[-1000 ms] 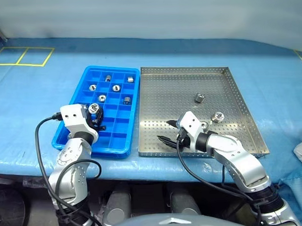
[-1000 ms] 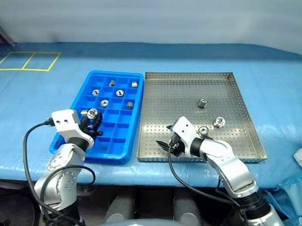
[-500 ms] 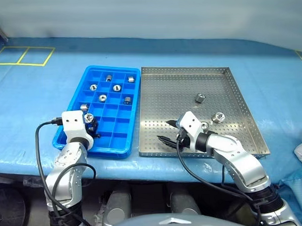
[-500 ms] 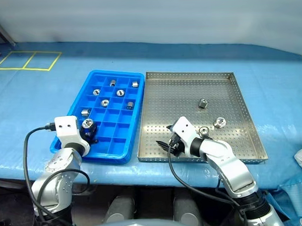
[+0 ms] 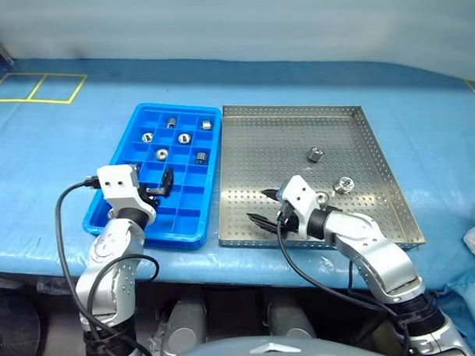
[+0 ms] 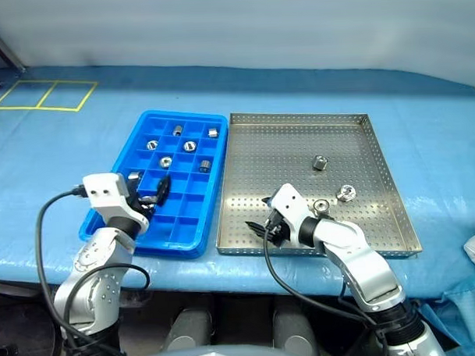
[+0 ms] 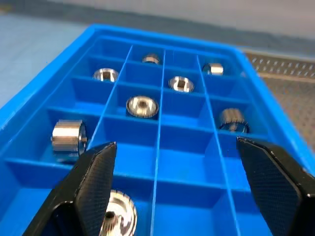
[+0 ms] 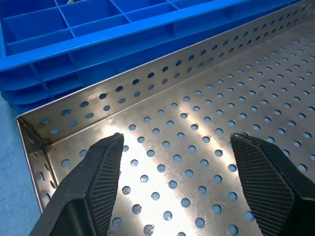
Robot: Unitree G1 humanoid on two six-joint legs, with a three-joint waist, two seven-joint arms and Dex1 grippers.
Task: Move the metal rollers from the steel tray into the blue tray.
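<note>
Industrial workshop or robot test cell, by appearance. Long bench draped in blue sheeting (image 5: 56, 130), with yellow taped squares (image 5: 33, 88) marked at its far left corner. Plain pale wall (image 5: 232, 22) behind. Parts-handling fixtures laid out: perforated steel tray (image 5: 299, 144) beside a compartmented blue tray (image 5: 112, 163) holding machined metal rollers (image 7: 141, 106). No domestic or office furnishings seen.

Two head eyes above, one wrist camera on each arm

The head pair looks forward and down on both the blue tray (image 5: 175, 168) and the steel tray (image 5: 298, 137), sharing nearly everything. The left wrist view sits low and close over the blue tray's compartments; the right wrist view close over the steel tray's perforated corner, the blue tray behind.
</note>
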